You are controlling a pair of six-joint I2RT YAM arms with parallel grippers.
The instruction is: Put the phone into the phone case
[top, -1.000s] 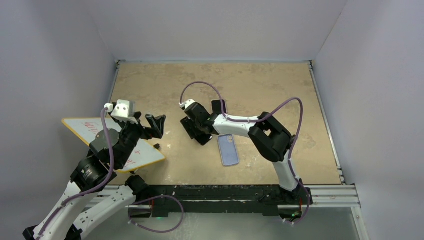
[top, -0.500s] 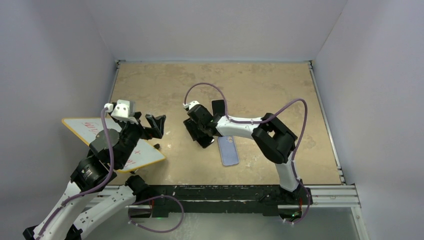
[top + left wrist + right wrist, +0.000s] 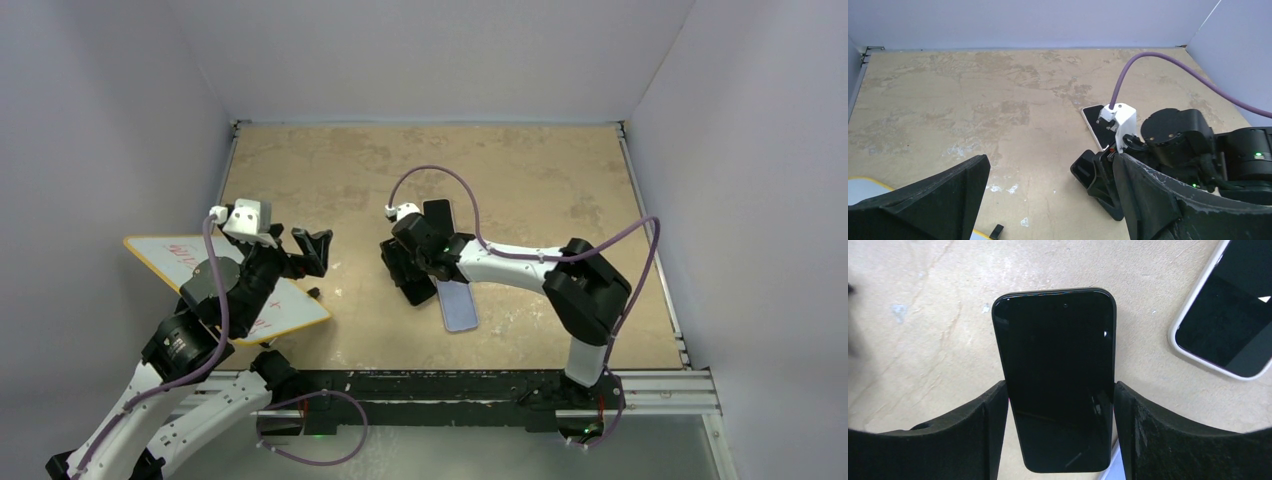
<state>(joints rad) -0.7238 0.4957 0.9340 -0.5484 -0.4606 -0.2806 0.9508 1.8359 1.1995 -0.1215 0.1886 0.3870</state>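
The right claw is clamped on the phone, one finger against each long edge and the screen facing the wrist camera. Whether the phone is lifted off the bench I cannot tell. Its near end lies just beside the pale case, whose upper end is hidden under the forearm. A white-edged slab lies near the phone's far end; phone or second case, I cannot tell.

The left claw hangs wide open and empty, well apart from the case.

Likely trouble:
- The case is loose and nothing pins it. Pressing the phone in at an angle would probably shove it across the bench instead of seating it.
- The fingers cover the same long edges that the case walls must wrap. The phone may jam on the lip, or drop crooked when let go.
- A grip on smooth edges alone could let the phone pivot or slip if one corner catches first.

Since a second ago, the right claw has shifted right, toward the case. Its elbow has swung well outward, and the arm now hides more of the case's top. The case, the slab and the left arm have stayed put.
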